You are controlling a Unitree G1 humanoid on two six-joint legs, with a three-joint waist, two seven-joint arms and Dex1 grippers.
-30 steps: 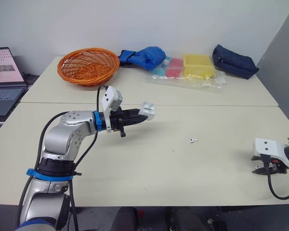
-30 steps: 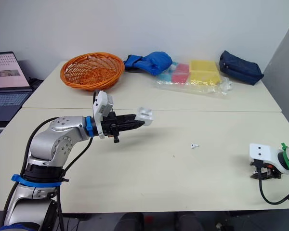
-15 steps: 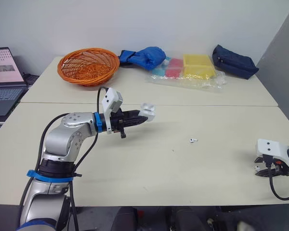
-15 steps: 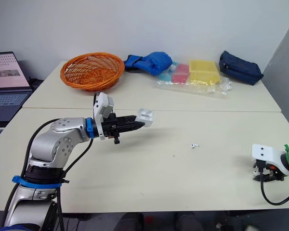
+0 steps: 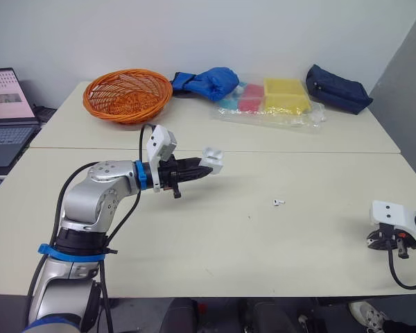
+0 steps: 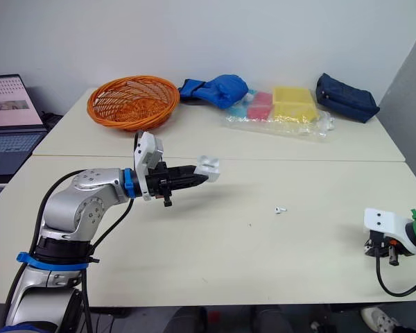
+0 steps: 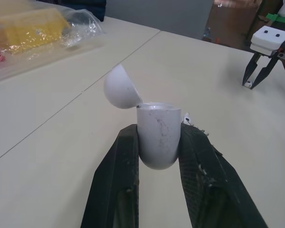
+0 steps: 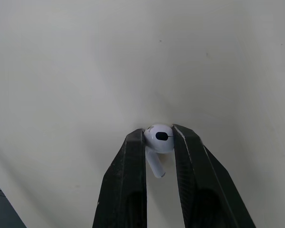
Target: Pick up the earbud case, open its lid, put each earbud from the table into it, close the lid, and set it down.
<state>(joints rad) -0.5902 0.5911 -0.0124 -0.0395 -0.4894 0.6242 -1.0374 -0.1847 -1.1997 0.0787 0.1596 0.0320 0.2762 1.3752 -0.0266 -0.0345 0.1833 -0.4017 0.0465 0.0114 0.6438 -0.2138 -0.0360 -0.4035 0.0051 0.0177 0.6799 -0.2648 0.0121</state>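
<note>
Right wrist view: earbud (image 8: 160, 138) pinched within right tool (image 8: 159, 134).

Beige table (image 5: 215, 257) with earbud (image 5: 277, 202), orange basket (image 5: 127, 95), blue bundle (image 5: 209, 82), plastic packet (image 5: 267, 111), navy pouch (image 5: 336, 88).

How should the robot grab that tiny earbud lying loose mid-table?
Probably from straight above, pinching the earbud across its rounded head: it lies flat on the table, leaving no room beneath, and the right hand grips the other earbud so.
</note>
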